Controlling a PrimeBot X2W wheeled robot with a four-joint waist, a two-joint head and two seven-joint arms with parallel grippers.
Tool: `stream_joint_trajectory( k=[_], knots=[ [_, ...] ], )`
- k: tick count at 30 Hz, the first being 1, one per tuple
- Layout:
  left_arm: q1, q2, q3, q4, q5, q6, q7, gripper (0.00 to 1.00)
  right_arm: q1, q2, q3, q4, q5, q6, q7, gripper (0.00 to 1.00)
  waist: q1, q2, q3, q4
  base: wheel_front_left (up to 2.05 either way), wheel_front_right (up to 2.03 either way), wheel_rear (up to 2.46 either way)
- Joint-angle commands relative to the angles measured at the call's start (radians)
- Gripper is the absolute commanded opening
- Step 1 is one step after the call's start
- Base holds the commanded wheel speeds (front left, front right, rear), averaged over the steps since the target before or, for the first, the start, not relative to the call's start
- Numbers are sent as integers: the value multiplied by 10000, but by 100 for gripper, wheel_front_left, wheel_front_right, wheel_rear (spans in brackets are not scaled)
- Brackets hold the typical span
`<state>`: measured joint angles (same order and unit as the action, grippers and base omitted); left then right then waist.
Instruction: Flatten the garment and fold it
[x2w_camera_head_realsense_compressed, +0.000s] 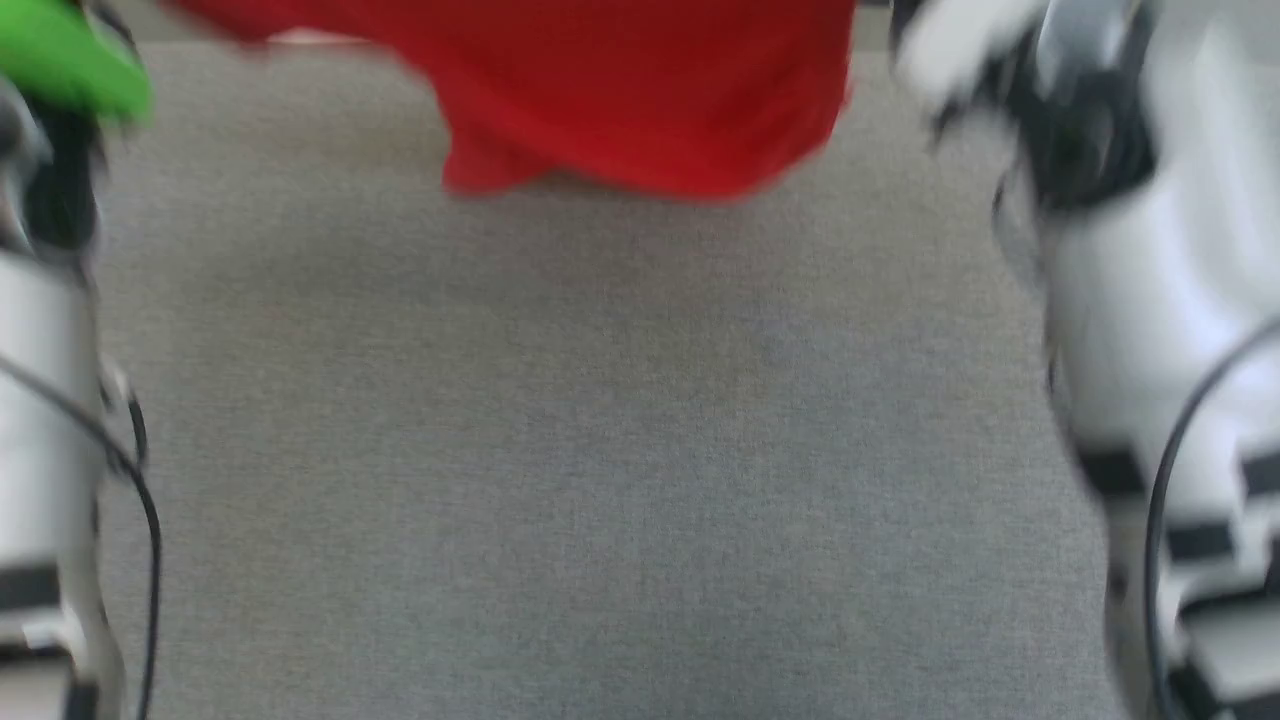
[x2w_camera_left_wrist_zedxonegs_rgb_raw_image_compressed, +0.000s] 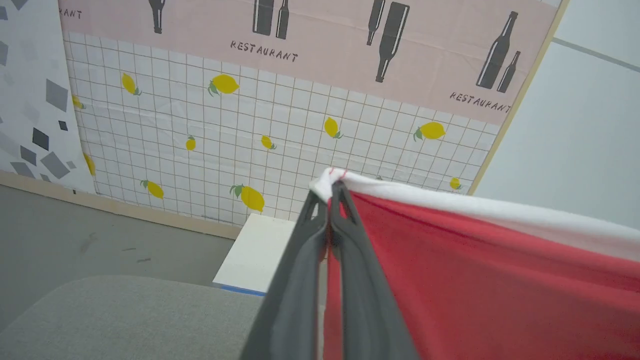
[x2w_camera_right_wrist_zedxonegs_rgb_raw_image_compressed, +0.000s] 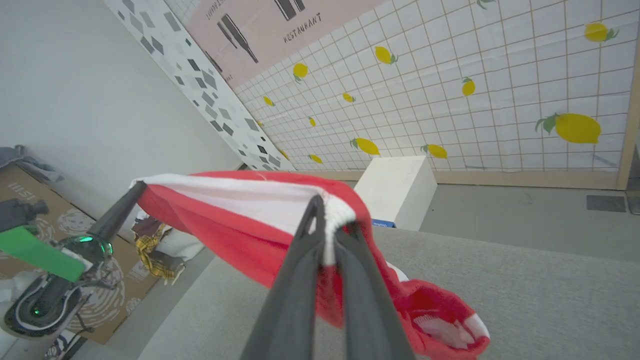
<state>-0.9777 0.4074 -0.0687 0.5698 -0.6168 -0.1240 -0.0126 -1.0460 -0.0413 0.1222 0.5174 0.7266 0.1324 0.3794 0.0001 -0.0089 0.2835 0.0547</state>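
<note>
Stretched over grey cloth-covered counter (x2w_camera_head_realsense_compressed: 600, 450): bright red thin-fabric garment (x2w_camera_left_wrist_zedxonegs_rgb_raw_image_compressed: 475, 290), white band (x2w_camera_left_wrist_zedxonegs_rgb_raw_image_compressed: 500, 211) pinched by left end effector (x2w_camera_left_wrist_zedxonegs_rgb_raw_image_compressed: 331, 192) and right end effector (x2w_camera_right_wrist_zedxonegs_rgb_raw_image_compressed: 332, 214).

Head downward; close wrists sharing garment (x2w_camera_head_realsense_compressed: 620, 90), lemon wall (x2w_camera_left_wrist_zedxonegs_rgb_raw_image_compressed: 225, 155)

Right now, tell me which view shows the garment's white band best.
Right wrist view: the white band runs taut between left gripper and right gripper. Left wrist view shows the end at the left gripper; head view gives blurred red garment.
</note>
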Motion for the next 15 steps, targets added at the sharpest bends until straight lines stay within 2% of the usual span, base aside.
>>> stream_joint_trajectory(
  k=[1, 3, 6, 11, 15],
  knots=[
    [730, 132, 64, -255, -160, -50, -104, 0, 908, -173, 28, -530, 216, -17, 267, 0, -1, 89, -512, 127, 0, 0, 0],
    [1781, 139, 200, -847, -318, 46, -131, 0, 2160, -424, 112, -1461, 211, -17, 638, 0, -1, 89, -803, 156, 0, 0, 0],
    [3451, -32, 347, -1908, -508, 451, -4, 0, 4057, -656, -50, -2717, 174, -17, 1184, 0, -1, 89, -1239, 250, 0, 0, 0],
    [6657, -496, 513, -3950, -847, 1519, 678, 0, 7161, -818, -359, -4585, 39, -17, 2498, 0, -1, 89, -1874, 384, 0, 0, 0],
    [9012, -805, 602, -5261, -1109, 2373, 1384, 0, 9080, -1045, -433, -5578, -148, -17, 3439, 0, -1, 89, -2266, 447, 0, 0, 0]
  ],
)
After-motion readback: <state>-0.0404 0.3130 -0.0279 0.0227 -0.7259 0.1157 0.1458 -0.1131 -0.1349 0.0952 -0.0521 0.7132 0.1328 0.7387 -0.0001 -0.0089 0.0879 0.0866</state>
